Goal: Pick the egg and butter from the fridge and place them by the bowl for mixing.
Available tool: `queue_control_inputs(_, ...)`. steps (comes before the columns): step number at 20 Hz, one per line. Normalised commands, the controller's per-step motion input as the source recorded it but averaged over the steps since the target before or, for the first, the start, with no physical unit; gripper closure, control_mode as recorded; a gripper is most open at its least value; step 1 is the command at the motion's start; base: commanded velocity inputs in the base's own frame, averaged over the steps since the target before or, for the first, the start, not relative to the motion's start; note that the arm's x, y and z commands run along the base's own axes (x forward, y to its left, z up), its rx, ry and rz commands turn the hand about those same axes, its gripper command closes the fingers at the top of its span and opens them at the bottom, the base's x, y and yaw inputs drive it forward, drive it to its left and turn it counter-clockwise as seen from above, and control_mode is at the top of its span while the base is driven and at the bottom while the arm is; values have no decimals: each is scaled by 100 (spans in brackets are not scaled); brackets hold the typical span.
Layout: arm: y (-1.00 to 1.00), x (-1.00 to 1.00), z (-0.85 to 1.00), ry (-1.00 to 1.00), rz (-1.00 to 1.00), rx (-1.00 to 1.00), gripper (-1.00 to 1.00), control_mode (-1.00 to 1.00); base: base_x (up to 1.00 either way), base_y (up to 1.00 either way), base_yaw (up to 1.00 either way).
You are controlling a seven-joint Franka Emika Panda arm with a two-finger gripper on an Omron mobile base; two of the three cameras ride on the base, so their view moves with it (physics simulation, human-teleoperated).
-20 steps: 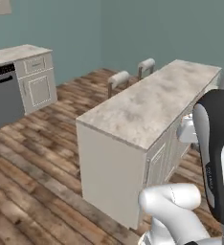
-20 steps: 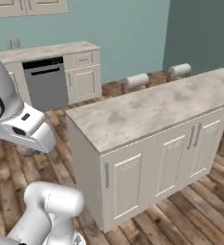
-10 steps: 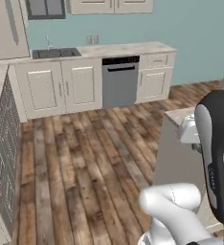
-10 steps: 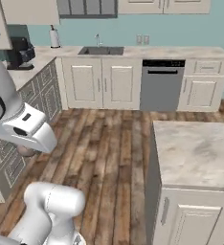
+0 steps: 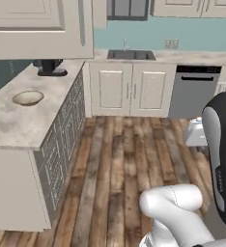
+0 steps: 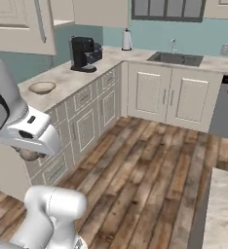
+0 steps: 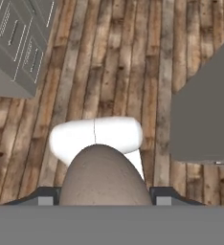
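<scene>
Now, the egg [image 7: 104, 174]: we've got it gripped between the two dark fingertips, and in the hand view it bulges up big and close at the bottom.
Egg, looks: pale beige-grey, smooth, rounded, with a faint speckle; in the right base view we catch it as a small brownish lump tucked under the white hand [image 6: 29, 154].
Gripper [image 7: 104, 198]: fingers clamped on the egg from both sides, part-way apart because the egg fills the gap.
Why held so: we reckon the hand is carried low and close to the body, pointing down at the wooden floor [image 7: 109, 57], so the egg rides steady while the base travels.
Bowl [image 5: 28, 98]: shallow and tan-rimmed, sitting on the pale stone counter [image 5: 18, 125] to our left, well apart from the hand.
Why there: it marks the drop spot, and the bare counter around it gives room to set things beside it.
Beyond the bowl: a black coffee machine [image 6: 84, 53] further along the same counter, then the sink [image 6: 177, 58] and the grey dishwasher [image 5: 194, 91] on the back wall.
Step in hand: carrying the egg towards the bowl, we judge.
</scene>
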Motion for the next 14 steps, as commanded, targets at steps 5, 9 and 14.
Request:
queue_control_inputs(5,0,0,0,0,0,0,100,100,100,-55,6)
queue_control_inputs(9,0,0,0,0,0,0,100,100,100,-21,0)
queue_control_inputs(14,0,0,0,0,0,0,100,100,100,-15,0)
